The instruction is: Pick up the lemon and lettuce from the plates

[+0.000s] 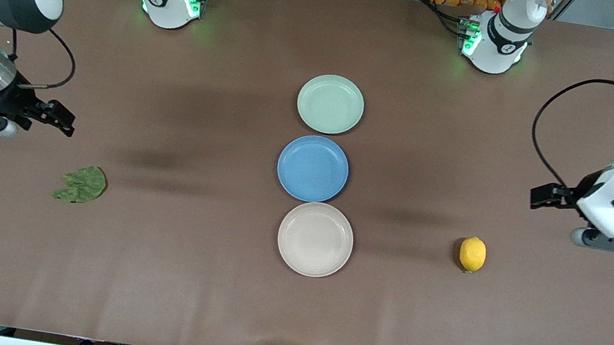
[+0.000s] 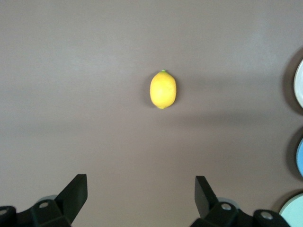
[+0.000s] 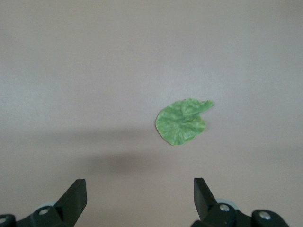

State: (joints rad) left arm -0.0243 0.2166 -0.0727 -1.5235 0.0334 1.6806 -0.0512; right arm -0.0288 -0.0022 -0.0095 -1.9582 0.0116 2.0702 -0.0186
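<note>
The yellow lemon (image 1: 472, 254) lies on the bare brown table toward the left arm's end; it also shows in the left wrist view (image 2: 163, 89). The green lettuce (image 1: 81, 184) lies on the table toward the right arm's end, and in the right wrist view (image 3: 183, 121). The pale green plate (image 1: 330, 104) and the beige plate (image 1: 314, 239) stand empty mid-table. My left gripper (image 1: 544, 196) (image 2: 141, 182) is open and empty above the table beside the lemon. My right gripper (image 1: 60, 120) (image 3: 140, 185) is open and empty above the table beside the lettuce.
An empty blue plate (image 1: 312, 168) sits between the two other plates. The three plates' edges show in the left wrist view: beige (image 2: 299, 84), blue (image 2: 300, 158), pale green (image 2: 293, 213). The arms' bases stand along the table's farthest edge from the front camera.
</note>
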